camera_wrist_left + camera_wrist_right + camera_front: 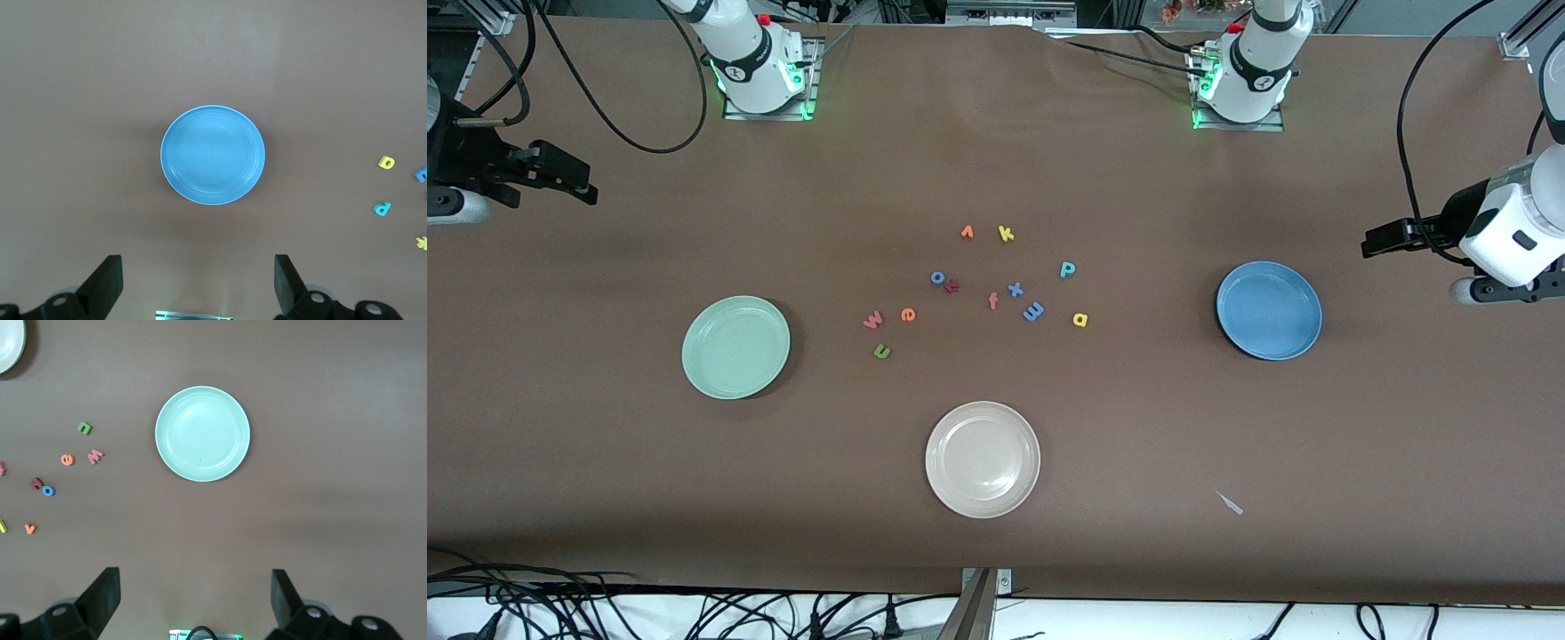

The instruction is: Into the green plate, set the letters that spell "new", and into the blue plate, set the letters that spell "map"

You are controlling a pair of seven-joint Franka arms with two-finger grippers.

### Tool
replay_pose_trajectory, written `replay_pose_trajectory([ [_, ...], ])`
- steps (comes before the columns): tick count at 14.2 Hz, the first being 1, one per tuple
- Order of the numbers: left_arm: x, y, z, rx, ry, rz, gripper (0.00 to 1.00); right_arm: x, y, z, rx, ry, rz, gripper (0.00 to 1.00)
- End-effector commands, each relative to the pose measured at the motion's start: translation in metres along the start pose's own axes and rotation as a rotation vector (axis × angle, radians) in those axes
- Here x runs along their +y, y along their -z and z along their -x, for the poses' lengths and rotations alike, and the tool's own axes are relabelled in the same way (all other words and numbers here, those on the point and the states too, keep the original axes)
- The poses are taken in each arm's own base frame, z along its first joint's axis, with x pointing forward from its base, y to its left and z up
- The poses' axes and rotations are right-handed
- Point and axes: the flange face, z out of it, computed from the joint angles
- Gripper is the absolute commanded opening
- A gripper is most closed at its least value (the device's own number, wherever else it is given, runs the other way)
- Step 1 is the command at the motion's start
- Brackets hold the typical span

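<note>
1. The round pale mint-green plate (735, 348) is sitting bare toward the right arm's end of the table, and the round medium-blue plate (1269, 310) is sitting bare toward the left arm's end.
2. The tiny foam letters are lying between them: green "n" (882, 352), orange "e" (908, 315) and pinkish-red "w" (873, 319) nearer the green plate; blue "m" (1033, 311), yellow "a" (1080, 320) and teal "p" (1067, 268) nearer the blue one.
3. The left gripper (199, 283) is hanging over the table beside the blue plate, jaws spread and holding nothing.
4. The right gripper (195, 600) is waiting beside the green plate, likewise spread and holding nothing.
5. The letters are looking light, soft and flat, so pinching across opposite edges, gently, is probably suiting them.
</note>
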Motion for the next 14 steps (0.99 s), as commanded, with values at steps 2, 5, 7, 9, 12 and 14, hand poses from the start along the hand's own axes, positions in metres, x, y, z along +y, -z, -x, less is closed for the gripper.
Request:
replay_pose_trajectory([
  [2,-0.0005,0.0013,0.0006,-0.003,-0.021,-0.036,1.0,-0.007,0.001,0.0008,0.0,0.004,0.03,1.0],
  [5,-0.0005,0.0013,0.0006,-0.003,-0.021,-0.036,1.0,-0.006,0.0002,-0.0024,0.002,0.015,0.044,1.0],
  [7,-0.0005,0.0013,0.0006,-0.003,-0.021,-0.036,1.0,-0.0045,-0.0008,-0.0028,-0.001,0.012,0.042,1.0],
  [9,-0.0005,0.0013,0.0006,-0.003,-0.021,-0.036,1.0,-0.0062,-0.0001,-0.0017,-0.001,0.012,0.041,1.0],
  [12,-0.0005,0.0013,0.0006,-0.003,-0.021,-0.036,1.0,-0.0065,-0.0014,-0.0012,-0.005,0.014,0.045,1.0],
  [14,-0.0005,0.0013,0.0006,-0.003,-0.021,-0.036,1.0,-0.0065,-0.0021,-0.0012,-0.006,0.015,0.045,1.0],
])
